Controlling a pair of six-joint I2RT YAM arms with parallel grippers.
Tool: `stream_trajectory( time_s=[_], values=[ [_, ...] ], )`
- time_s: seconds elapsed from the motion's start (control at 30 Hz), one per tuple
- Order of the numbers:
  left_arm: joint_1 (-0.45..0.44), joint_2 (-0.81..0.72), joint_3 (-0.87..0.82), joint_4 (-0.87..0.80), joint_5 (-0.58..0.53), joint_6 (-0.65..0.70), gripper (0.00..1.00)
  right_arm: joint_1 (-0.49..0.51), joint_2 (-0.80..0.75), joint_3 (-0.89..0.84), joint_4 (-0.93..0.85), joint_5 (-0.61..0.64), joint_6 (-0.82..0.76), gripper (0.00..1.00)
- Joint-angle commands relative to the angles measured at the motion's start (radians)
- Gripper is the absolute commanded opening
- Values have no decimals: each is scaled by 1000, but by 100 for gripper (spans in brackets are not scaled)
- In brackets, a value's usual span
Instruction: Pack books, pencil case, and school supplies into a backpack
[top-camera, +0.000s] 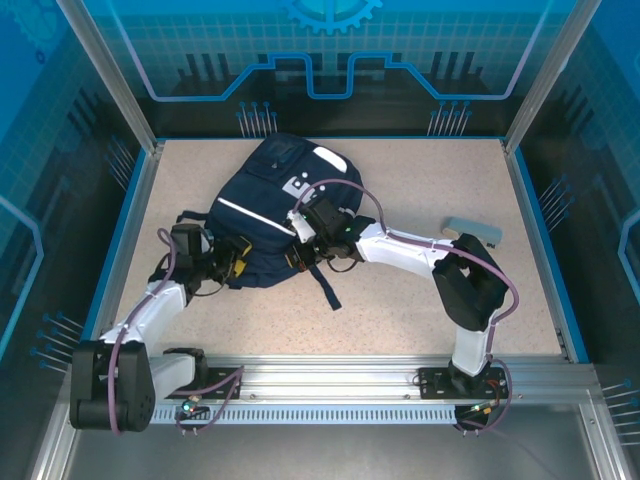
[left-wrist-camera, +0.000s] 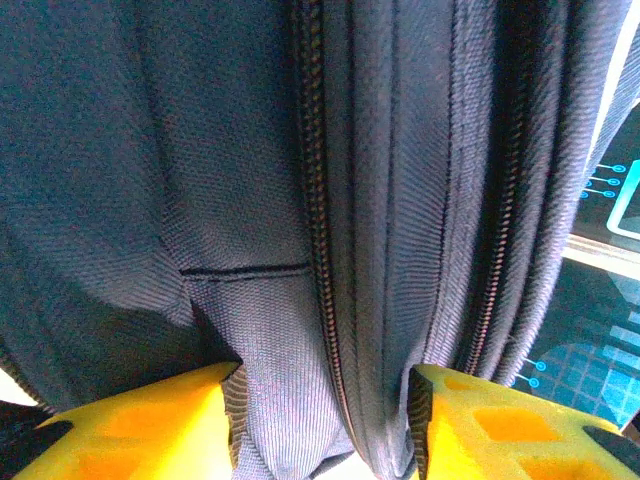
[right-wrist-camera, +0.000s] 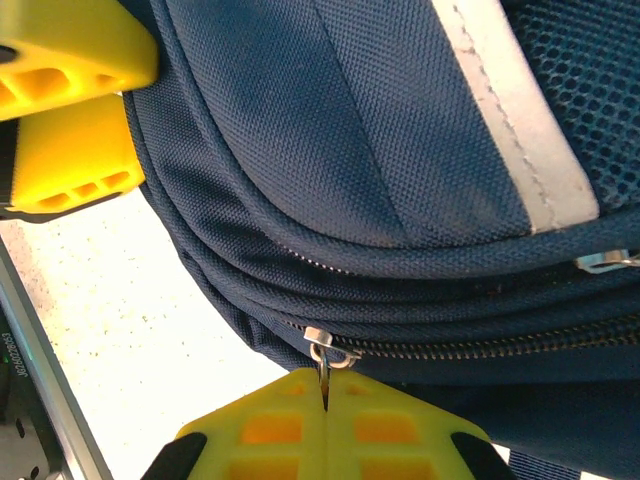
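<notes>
Backpack (top-camera: 270, 215) lay mid-table. Right gripper (right-wrist-camera: 325, 400) was clamped on its zipper pull (right-wrist-camera: 322, 362). Left gripper (left-wrist-camera: 320, 425) jaws stood apart astride the fabric, hold uncertain. Step looked like unzipping; next move needed a steady pull along the track.

Left of the table's (top-camera: 430, 180) middle, top end close to the far edge: the backpack (top-camera: 270, 200), with a small flat item (top-camera: 470, 231) lying well apart from it near the right edge. At the backpack's near-left corner, the left gripper (left-wrist-camera: 325, 425), a fold of the bag between its fingers (left-wrist-camera: 150, 430). Just to the right, along the bag's near edge, the right gripper (right-wrist-camera: 326, 400), pinched on the zipper pull (right-wrist-camera: 324, 372).
</notes>
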Motion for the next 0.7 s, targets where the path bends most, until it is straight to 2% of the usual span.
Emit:
stream_trajectory(
  time_s=[0.0,0.1,0.23,0.33,0.43,0.67],
  values=[
    [-15,32,27,50,17,-23,46,20,-1,23,47,-25,-9,0],
    [-19,51,36,48,4,-19,35,29,-4,31,-2,40,-26,0],
    [-18,49,44,4,-46,16,14,29,-19,18,-81,239,-40,0],
    [-20,36,63,-58,-81,88,9,5,-40,-9,-117,364,-46,0],
    [-19,26,71,-96,-96,133,8,-33,-41,1,-156,425,-59,0],
    [-19,7,80,-95,-78,136,6,-113,3,75,-205,514,-67,0]
  ],
)
